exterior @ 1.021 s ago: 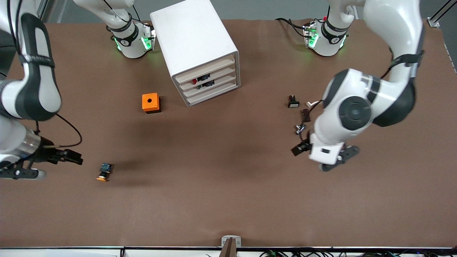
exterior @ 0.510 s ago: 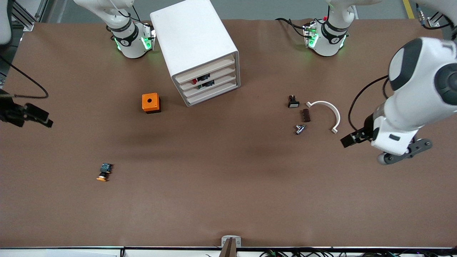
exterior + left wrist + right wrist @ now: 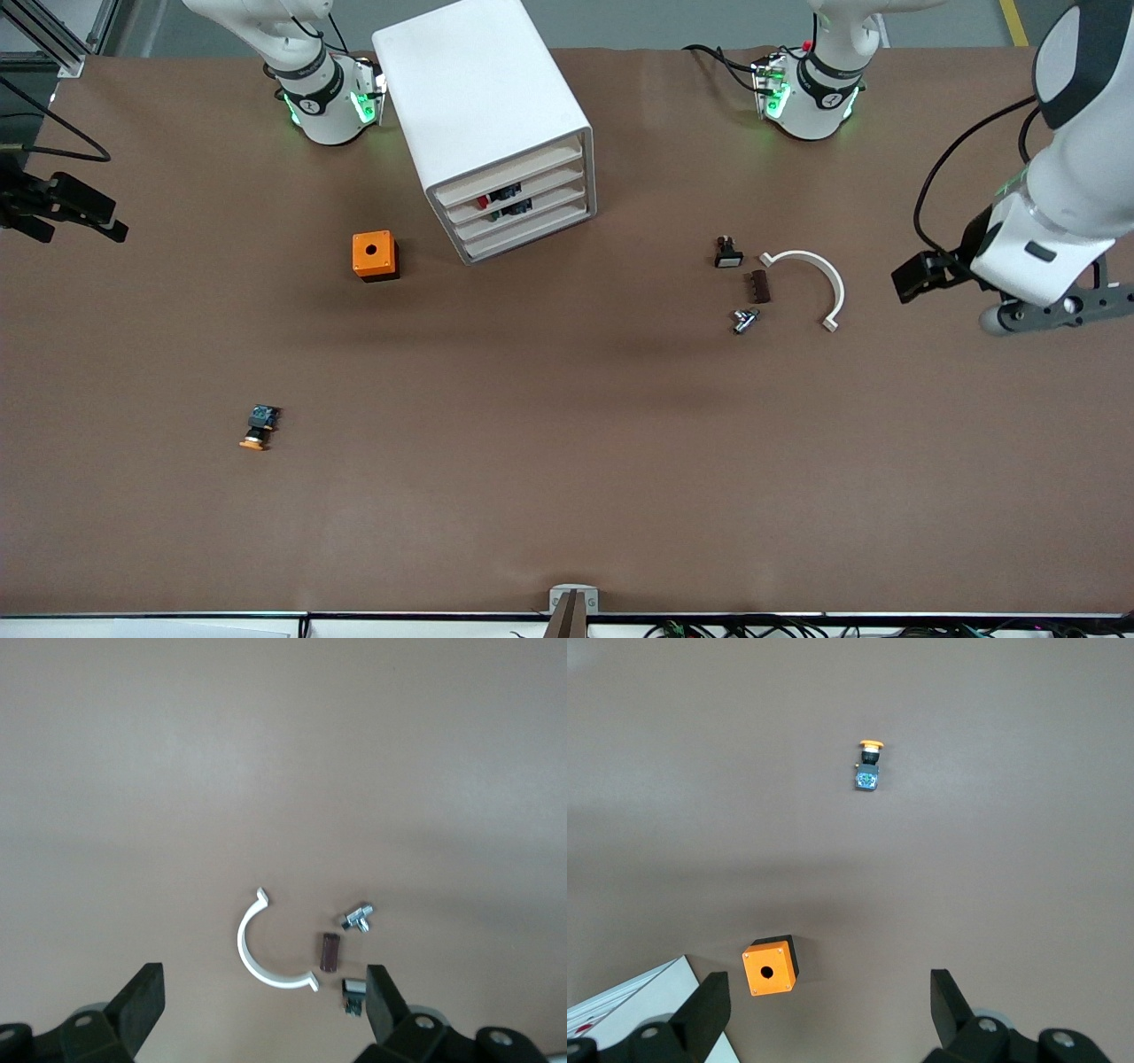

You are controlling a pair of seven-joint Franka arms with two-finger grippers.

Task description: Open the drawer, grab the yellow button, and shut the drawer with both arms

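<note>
The white cabinet (image 3: 485,106) stands between the two arm bases, and its top drawer (image 3: 509,172) is shut flush like the three below it. The orange-capped button (image 3: 257,428) lies on its side on the table, nearer the front camera than the orange box, toward the right arm's end. It also shows in the right wrist view (image 3: 868,767). My right gripper (image 3: 828,988) is open and empty, high over the table at the right arm's end. My left gripper (image 3: 263,979) is open and empty, high over the left arm's end (image 3: 1054,310).
An orange box with a hole (image 3: 375,255) stands beside the cabinet. A white curved clamp (image 3: 815,275), a brown piece (image 3: 759,286), a small metal part (image 3: 744,320) and a black switch (image 3: 728,253) lie toward the left arm's end. Red and green buttons show in the lower drawers.
Both arms have lifted and swung outward. The left gripper left the spot over the small parts. The right gripper moved away from the button toward the table's edge.
</note>
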